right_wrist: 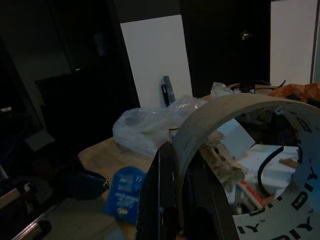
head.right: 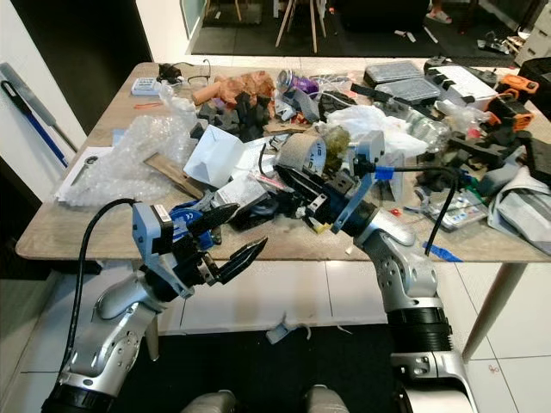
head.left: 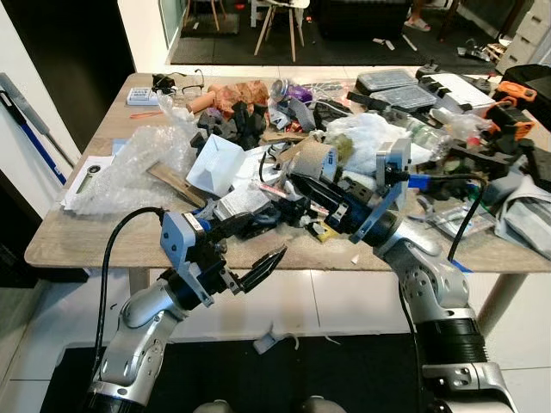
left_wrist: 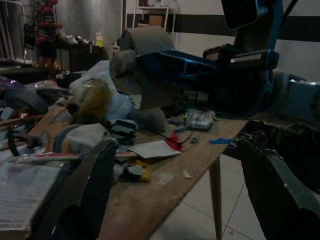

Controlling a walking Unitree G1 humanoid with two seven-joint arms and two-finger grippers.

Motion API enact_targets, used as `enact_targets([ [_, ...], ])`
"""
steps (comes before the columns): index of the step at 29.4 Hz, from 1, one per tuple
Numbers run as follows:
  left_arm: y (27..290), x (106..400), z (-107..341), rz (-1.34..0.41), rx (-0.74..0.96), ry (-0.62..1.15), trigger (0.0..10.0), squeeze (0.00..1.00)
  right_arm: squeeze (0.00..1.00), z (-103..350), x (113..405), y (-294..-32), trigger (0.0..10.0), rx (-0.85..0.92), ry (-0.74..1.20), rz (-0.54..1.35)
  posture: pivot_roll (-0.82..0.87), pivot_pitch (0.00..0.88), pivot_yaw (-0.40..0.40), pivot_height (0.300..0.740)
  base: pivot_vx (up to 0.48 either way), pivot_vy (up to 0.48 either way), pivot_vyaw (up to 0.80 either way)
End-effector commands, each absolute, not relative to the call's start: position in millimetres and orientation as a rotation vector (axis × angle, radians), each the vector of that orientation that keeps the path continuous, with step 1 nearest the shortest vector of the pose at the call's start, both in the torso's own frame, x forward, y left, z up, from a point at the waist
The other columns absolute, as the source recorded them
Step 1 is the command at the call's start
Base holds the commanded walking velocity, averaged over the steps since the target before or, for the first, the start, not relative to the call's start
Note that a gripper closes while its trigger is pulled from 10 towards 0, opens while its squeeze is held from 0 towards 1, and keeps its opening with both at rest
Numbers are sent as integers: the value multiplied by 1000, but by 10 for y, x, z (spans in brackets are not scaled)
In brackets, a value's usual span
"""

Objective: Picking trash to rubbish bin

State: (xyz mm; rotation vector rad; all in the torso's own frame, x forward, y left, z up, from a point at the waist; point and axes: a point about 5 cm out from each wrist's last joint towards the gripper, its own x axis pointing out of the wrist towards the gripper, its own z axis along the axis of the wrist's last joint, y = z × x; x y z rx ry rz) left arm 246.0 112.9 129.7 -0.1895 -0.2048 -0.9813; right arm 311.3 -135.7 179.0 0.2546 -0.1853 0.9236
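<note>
A grey-brown cardboard tape ring (head.left: 315, 158) sits lifted among the clutter on the wooden table (head.left: 95, 245). My right gripper (head.left: 303, 184) reaches in from the right and is shut on the ring's wall. In the right wrist view the fingers (right_wrist: 165, 195) pinch the rim of the ring (right_wrist: 225, 115). My left gripper (head.left: 260, 243) hovers open at the table's front edge, left of the ring, holding nothing. Its fingers (left_wrist: 95, 185) stand wide apart in the left wrist view, facing the ring (left_wrist: 145, 40).
Trash covers the table: bubble wrap (head.left: 138, 163) at the left, folded white paper (head.left: 215, 163), a white plastic bag (head.left: 370, 133), black trays (head.left: 396, 86) at the back. A mop handle (head.left: 26, 120) leans at the left wall. A chair (head.left: 280, 17) stands beyond. A person (left_wrist: 45, 25) stands far off.
</note>
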Motion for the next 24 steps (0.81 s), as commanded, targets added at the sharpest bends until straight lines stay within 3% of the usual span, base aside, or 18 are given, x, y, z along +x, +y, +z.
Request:
enact_targets([
  [1, 1133, 2467, 1265, -970, -196, -197, 10000, 0, 0, 1725, 3084, -1391, 10000, 238, -164, 913, 31, 0, -24, 740, -300, 0, 0],
  [11, 1142, 2482, 1269, -963, -204, -197, 10000, 0, 0, 1440, 2805, -1469, 10000, 213, -84, 825, -1, 0, -13, 740, -303, 0, 0],
  [24, 1144, 2493, 1277, -954, -206, -201, 10000, 0, 0, 1387, 2757, -1420, 10000, 261, -88, 766, 0, 0, -16, 740, -313, 0, 0],
])
